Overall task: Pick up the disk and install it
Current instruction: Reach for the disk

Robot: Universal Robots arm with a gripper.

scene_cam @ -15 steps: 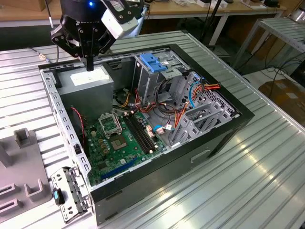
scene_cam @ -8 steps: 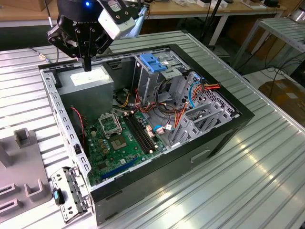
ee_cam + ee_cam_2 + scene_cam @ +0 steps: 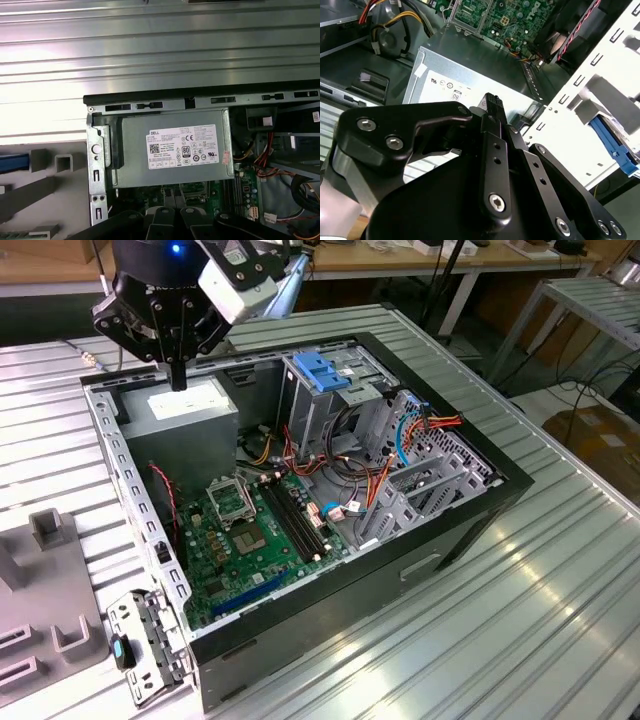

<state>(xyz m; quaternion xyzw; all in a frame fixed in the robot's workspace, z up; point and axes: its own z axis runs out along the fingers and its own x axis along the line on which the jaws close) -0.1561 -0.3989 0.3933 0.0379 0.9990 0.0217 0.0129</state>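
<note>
The black, metal-linked tool (image 3: 178, 378) hung from the arm's dark round wrist (image 3: 160, 280) toward the exterior view's left, pointing straight down. In the second wrist view its 2 slim fingers (image 3: 492, 130) met in 1 narrow tip, gripping nothing.

The motherboard (image 3: 245, 530) is green, the cables (image 3: 380, 478) red and orange, the power supply (image 3: 180, 410) grey with a white label, the latch plate (image 3: 322, 370) blue, the gripper (image 3: 178, 383) black, the ribbed table (image 3: 520, 620) silver.
</note>
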